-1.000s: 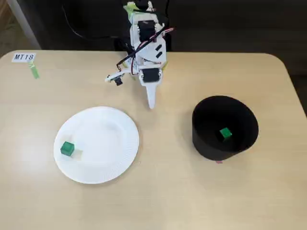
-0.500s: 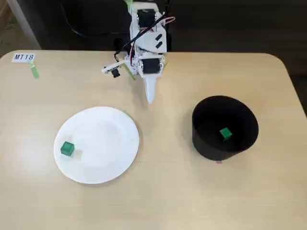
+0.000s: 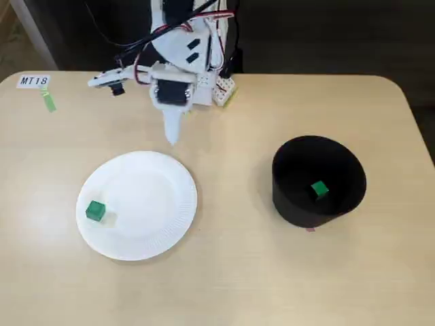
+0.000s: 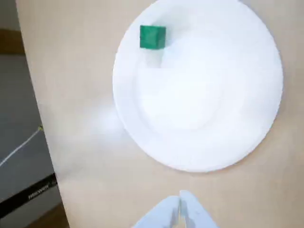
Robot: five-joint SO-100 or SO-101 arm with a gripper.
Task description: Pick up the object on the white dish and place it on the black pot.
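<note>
We see the light wooden table (image 3: pixel 231 272). On it the round white paper plate (image 3: pixel 146 197) is our landmark. The matte black round pot (image 3: pixel 293 197), right of the plate, holds a second green cube (image 3: pixel 319 189). The white gripper (image 3: pixel 172 138) hangs just behind the plate, fingers pressed together, empty. The small green cube (image 3: pixel 95 210) sits at the plate's left edge.

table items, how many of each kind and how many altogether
green cubes: 2, one on the plate, one in the pot
white paper plate: 1
black pot: 1
paper label: 1
total: 5
</note>
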